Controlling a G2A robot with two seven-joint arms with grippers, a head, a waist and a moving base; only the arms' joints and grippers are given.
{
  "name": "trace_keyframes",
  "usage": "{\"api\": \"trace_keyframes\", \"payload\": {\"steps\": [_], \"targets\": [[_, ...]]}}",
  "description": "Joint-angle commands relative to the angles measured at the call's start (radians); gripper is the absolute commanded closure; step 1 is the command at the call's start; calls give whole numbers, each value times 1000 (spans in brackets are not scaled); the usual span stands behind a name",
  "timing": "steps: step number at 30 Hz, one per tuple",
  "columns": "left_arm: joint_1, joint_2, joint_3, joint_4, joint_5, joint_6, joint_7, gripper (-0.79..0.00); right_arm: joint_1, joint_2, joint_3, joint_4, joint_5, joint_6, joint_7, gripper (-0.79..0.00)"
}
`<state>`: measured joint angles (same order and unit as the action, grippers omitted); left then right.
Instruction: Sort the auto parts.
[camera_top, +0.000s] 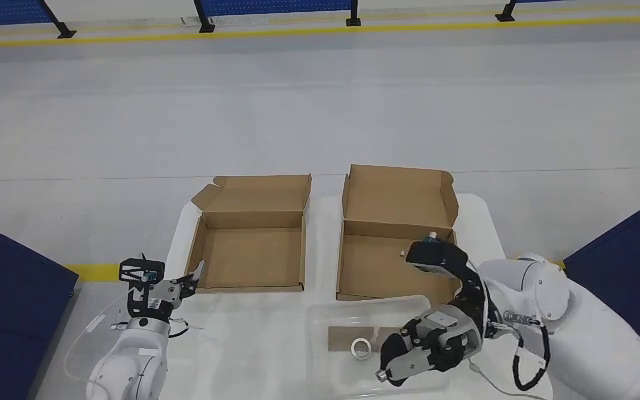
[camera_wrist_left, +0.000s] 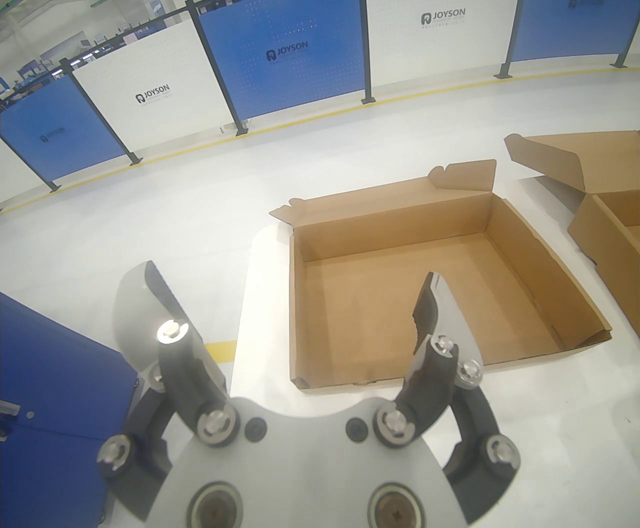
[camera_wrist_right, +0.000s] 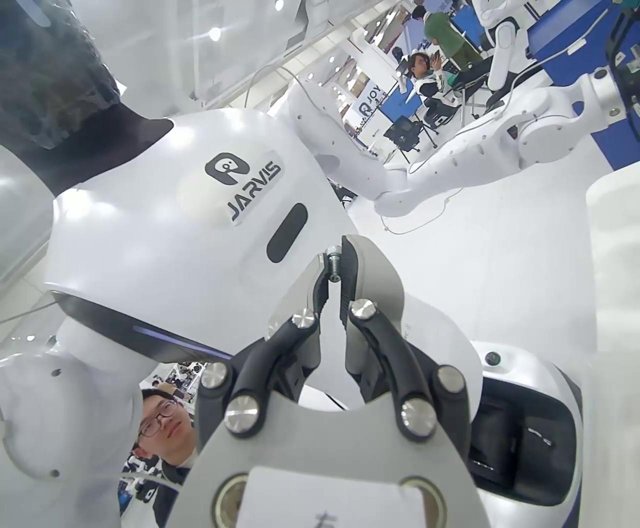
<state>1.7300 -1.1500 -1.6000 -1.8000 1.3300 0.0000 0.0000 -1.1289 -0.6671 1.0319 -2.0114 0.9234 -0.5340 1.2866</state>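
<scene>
Step in hand, as I judge it: pick made, carry pending. Right end effector nearly closed, pinching a small bolt at its tips, at the clear bin on the bench. Next calls for a steady carry to the near cardboard box or the far one; which, I cannot tell. Left end effector wide open, empty.

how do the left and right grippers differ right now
The left gripper is open and empty; the right gripper is shut on a small screw. The left gripper sits near the table's edge beside the left cardboard box, while the right gripper is at the clear tray. Both have the same two-finger build with dark pads.
</scene>
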Motion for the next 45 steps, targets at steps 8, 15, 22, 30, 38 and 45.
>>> {"api": "trace_keyframes", "payload": {"steps": [8,15,22,30,38,45], "targets": [[0,0,0,0,0,0,0,-785,-7,-3,1,-21,15,11,-23,0],[0,0,0,0,0,0,0,-785,-28,-27,36,-46,348,38,37,0],[0,0,0,0,0,0,0,-785,-56,-70,106,-34,519,118,117,0],[0,0,0,0,0,0,0,-785,-63,-79,124,-24,511,126,126,0],[0,0,0,0,0,0,0,-785,-93,-93,125,-48,597,156,40,0],[0,0,0,0,0,0,0,-785,-117,-118,123,-51,718,222,-7,0]]}}
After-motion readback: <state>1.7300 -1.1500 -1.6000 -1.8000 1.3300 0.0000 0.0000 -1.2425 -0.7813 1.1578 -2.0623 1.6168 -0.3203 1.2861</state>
